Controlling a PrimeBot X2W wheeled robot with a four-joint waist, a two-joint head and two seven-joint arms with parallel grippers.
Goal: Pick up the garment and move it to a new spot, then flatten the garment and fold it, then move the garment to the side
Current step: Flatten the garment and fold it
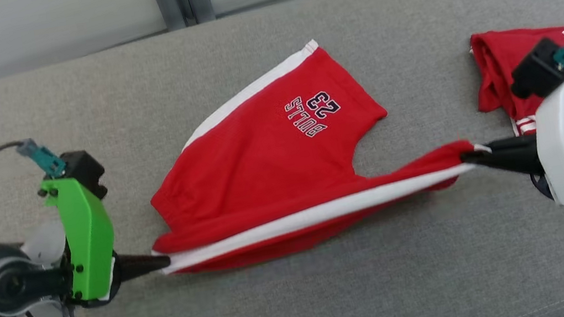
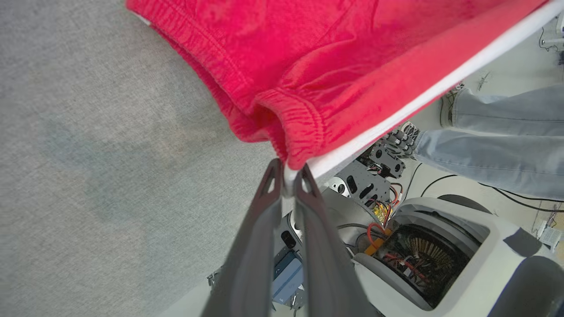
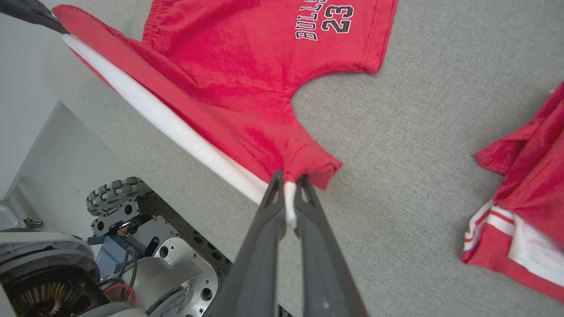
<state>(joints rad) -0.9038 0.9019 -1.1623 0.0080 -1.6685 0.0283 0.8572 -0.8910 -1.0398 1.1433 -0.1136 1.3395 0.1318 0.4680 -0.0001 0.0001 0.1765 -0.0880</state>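
The garment [image 1: 266, 166] is a pair of red shorts with white side stripes and a "BULLS 23" print, spread on the grey cushion [image 1: 303, 300]. Its near edge is stretched taut between both grippers and lifted a little. My left gripper [image 1: 166, 262] is shut on the waistband corner [image 2: 293, 149]. My right gripper [image 1: 466, 158] is shut on the leg hem corner [image 3: 308, 163]. In the left wrist view the left gripper [image 2: 288, 169] pinches the white stripe's end. The right wrist view has the right gripper [image 3: 288, 182] pinching the other end.
A second red garment [image 1: 514, 68], a jersey with white trim, lies crumpled at the cushion's far right [image 3: 524, 211]. A wide stretch of bare cushion lies in front of the stretched edge. A person's legs in jeans [image 2: 498, 141] stand on the floor beside my base.
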